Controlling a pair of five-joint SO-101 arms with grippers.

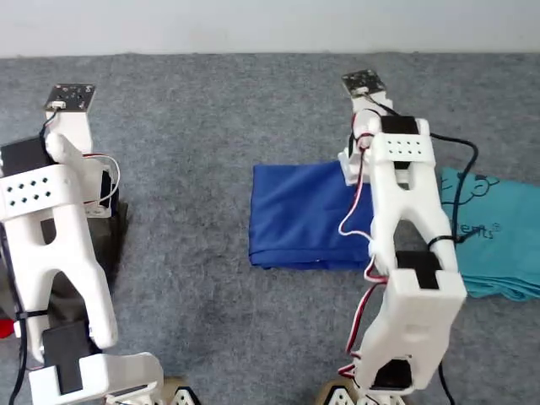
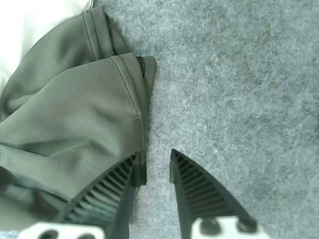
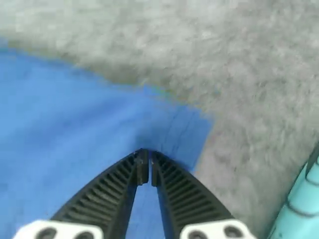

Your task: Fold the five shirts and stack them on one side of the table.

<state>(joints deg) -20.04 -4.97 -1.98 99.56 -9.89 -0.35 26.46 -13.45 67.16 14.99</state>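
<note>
The left gripper [image 2: 154, 155] is hovering with jaws apart at the hem of the olive shirt [image 2: 75, 114], one finger over the cloth, the other over bare table [image 2: 239, 74]; that shirt is lying at the table's left edge. The right gripper [image 3: 146, 152] is pinching the folded blue shirt [image 3: 75, 124] near its corner, mid-table, with a teal shirt [image 1: 498, 228] lying at the right edge

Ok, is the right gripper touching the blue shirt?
Cannot tell. The right wrist view shows the right gripper shut with its tips over the blue shirt, but not whether they pinch it.
</note>
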